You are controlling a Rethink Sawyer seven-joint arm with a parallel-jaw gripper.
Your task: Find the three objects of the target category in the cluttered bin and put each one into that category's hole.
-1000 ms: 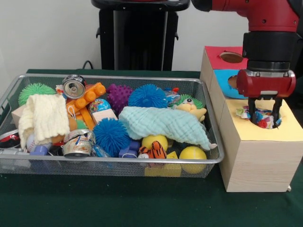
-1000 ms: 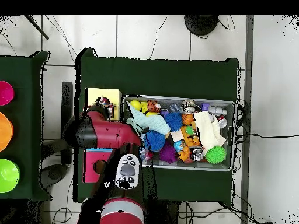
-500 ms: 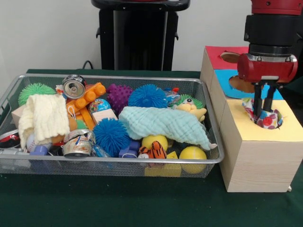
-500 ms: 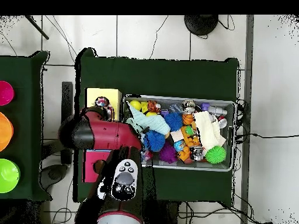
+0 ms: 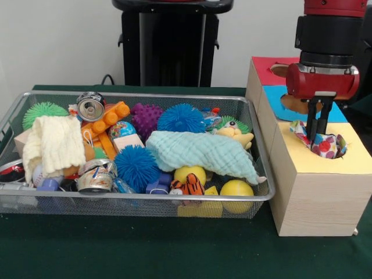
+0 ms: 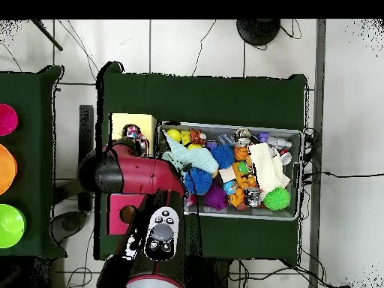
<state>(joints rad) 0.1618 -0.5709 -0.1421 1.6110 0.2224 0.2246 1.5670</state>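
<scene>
A crumpled white polka-dot wrapper (image 5: 329, 145) sits in the hole of the yellow-topped wooden box (image 5: 354, 160), with one corner sticking up at the left. My gripper (image 5: 318, 139) hangs straight over it, its two black fingers closed, tips down in the wrapper. In the overhead view the wrapper (image 6: 133, 133) shows on the yellow box (image 6: 121, 121) beside my arm. The wire-mesh bin (image 5: 145, 95) lies left of the boxes. A shiny printed packet (image 5: 213, 120) peeks out behind the blue spiky ball (image 5: 182, 118).
The blue-topped box (image 5: 273, 96) and red-topped box (image 5: 264, 68) stand behind the yellow one. The bin holds spiky balls, dented cans (image 5: 91, 106), a cream cloth (image 5: 55, 142), a mint cloth (image 5: 200, 151), yellow balls and orange blocks. The black pedestal (image 5: 168, 43) stands behind.
My gripper has risen a little in the hole and shifted slightly left, fingers drawn closer together. The wrapper is still in the hole.
</scene>
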